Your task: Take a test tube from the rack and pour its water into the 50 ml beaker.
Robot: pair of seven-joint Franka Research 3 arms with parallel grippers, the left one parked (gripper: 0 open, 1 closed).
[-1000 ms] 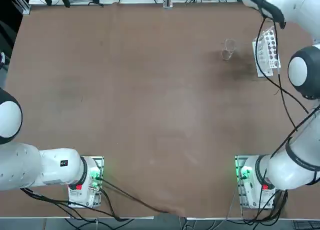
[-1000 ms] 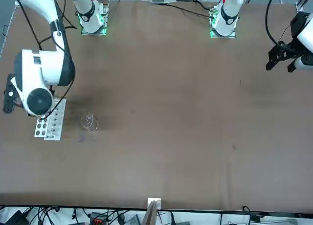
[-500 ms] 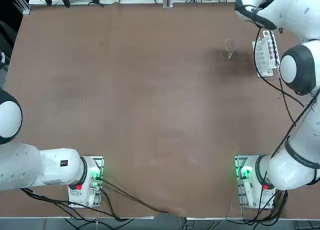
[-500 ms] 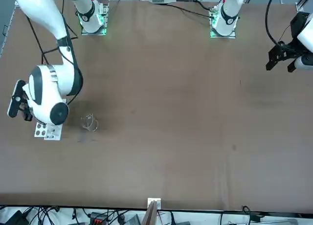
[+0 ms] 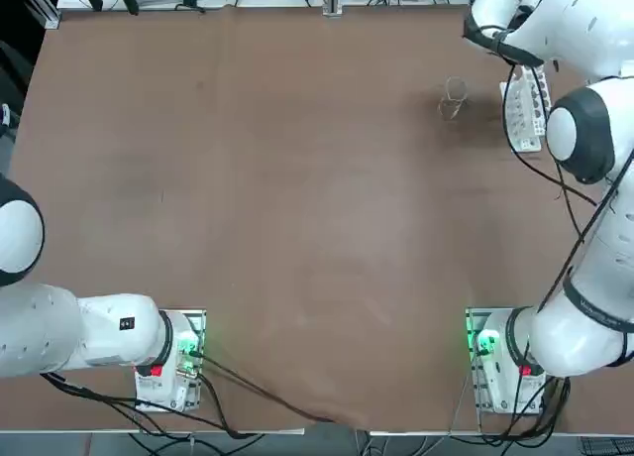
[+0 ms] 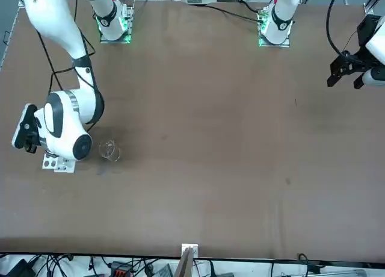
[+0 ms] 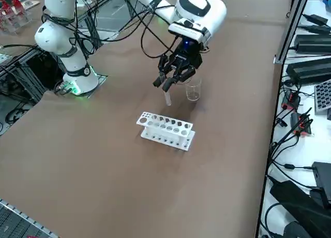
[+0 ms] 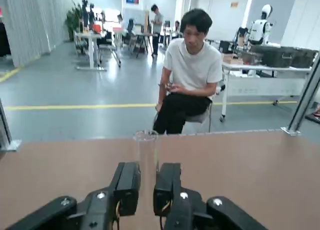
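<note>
In the side view we find the rack [image 7: 166, 130] lying on the brown table [image 7: 93, 160] towards its near edge, and above and behind it hangs the right gripper [image 7: 170, 83], its dark fingers pointing nearly level. A thin clear tube [image 7: 167, 98] sticks out below those fingers, clear of the rack and off the table, so we take it that the gripper is clamped on the tube. Just to the right of the gripper, and apart from it, stands the small glass beaker [image 7: 193, 89], upright on the table. The wrist camera shows the same grip from close by: the two black fingers [image 8: 127, 182] press on either side of the tube [image 8: 146, 155], whose open rim rises well past the fingertips. We cannot make out any water inside the glass; it is too faint to tell. Beyond the table edge in that view a person [image 8: 190, 80] sits on a chair in the room.
</note>
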